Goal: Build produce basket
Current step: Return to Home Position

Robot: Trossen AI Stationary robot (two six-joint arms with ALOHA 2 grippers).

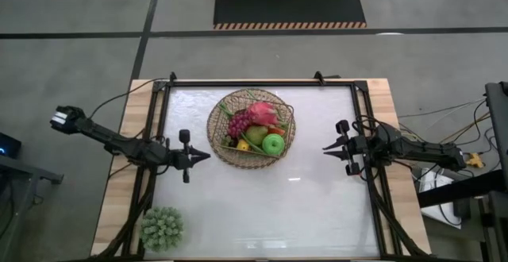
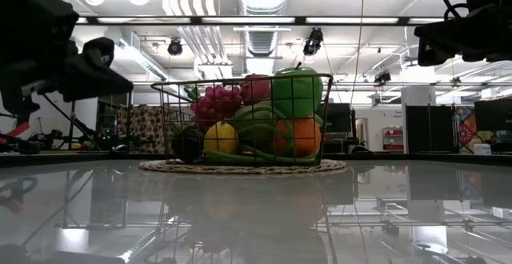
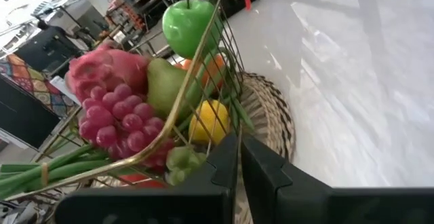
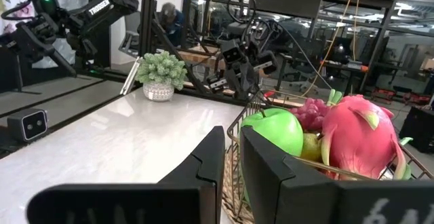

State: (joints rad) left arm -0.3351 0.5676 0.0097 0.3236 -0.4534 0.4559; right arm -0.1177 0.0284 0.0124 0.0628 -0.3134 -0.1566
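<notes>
- Table (image 1: 262, 206): white top with wooden edges.
- Basket (image 1: 218, 139): toward the far edge, midway across, between the two grippers and touching neither.
- Produce (image 1: 255, 133): heaped in the basket, with a dragon fruit (image 1: 260, 113), grapes (image 1: 238, 124) and a green apple (image 1: 273, 144) on top.
- Left gripper (image 1: 205, 157): just off the basket's near-left side, fingers pressed together, empty.
- Right gripper (image 1: 327, 149): farther off, toward the right edge, fingers pressed together, empty.
- Plant (image 1: 162, 228): at the near-left corner.

Only one word reads: white "TROSSEN" along a dark arm (image 4: 102, 7) out in the room, far beyond the right arm's jaws and across the table (image 4: 102, 136).
</notes>
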